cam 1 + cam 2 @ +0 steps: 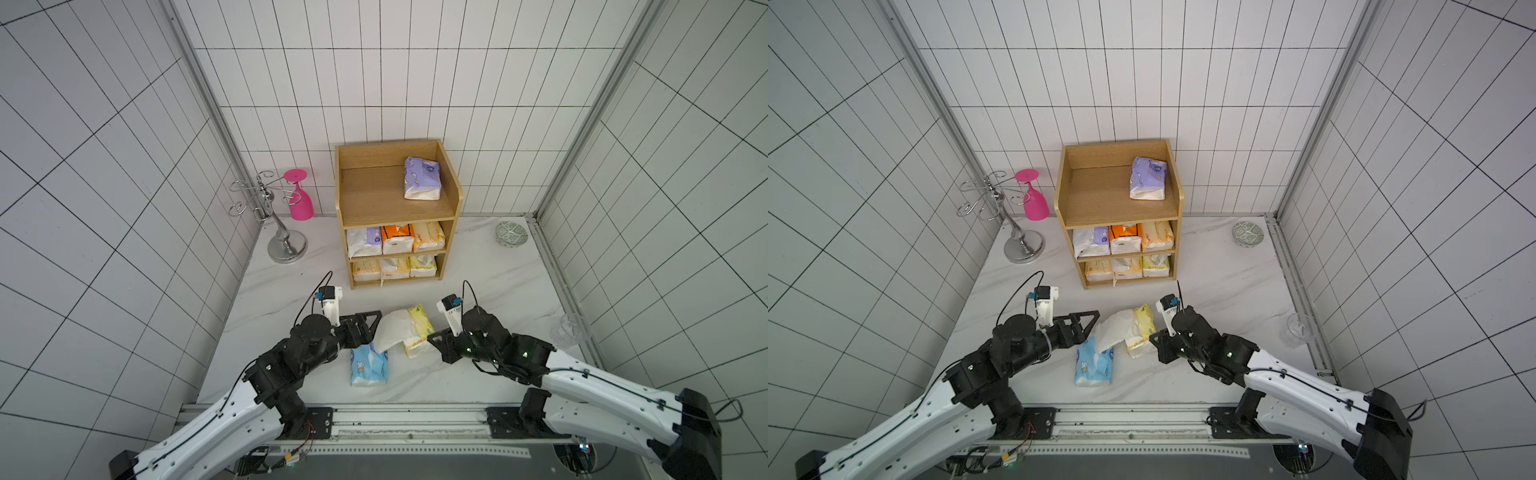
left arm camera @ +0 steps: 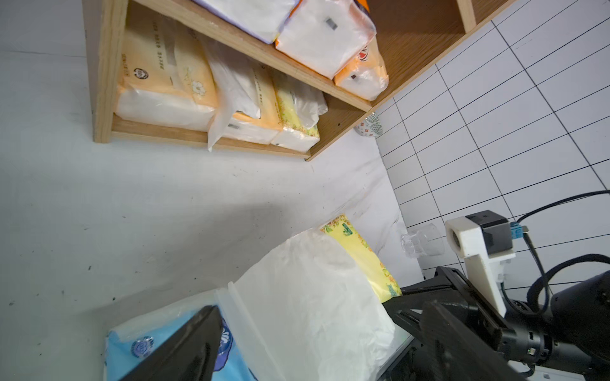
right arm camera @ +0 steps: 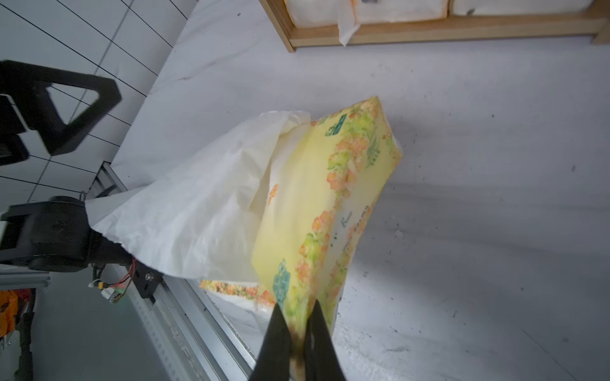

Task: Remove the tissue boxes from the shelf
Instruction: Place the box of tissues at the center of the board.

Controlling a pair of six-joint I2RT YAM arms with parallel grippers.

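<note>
Before the shelf [image 1: 365, 195], the yellow pack [image 1: 420, 322] points lengthwise toward it.

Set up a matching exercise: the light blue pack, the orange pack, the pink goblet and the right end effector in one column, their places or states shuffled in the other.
Column one:
1. light blue pack
2. orange pack
3. pink goblet
4. right end effector

Column two:
A. hangs upside down on the wire rack
B. shut on the yellow pack
C. lies on the table in front of the shelf
D. middle slot of the shelf's middle tier

Pairs: 1-C; 2-D; 3-A; 4-B
</note>
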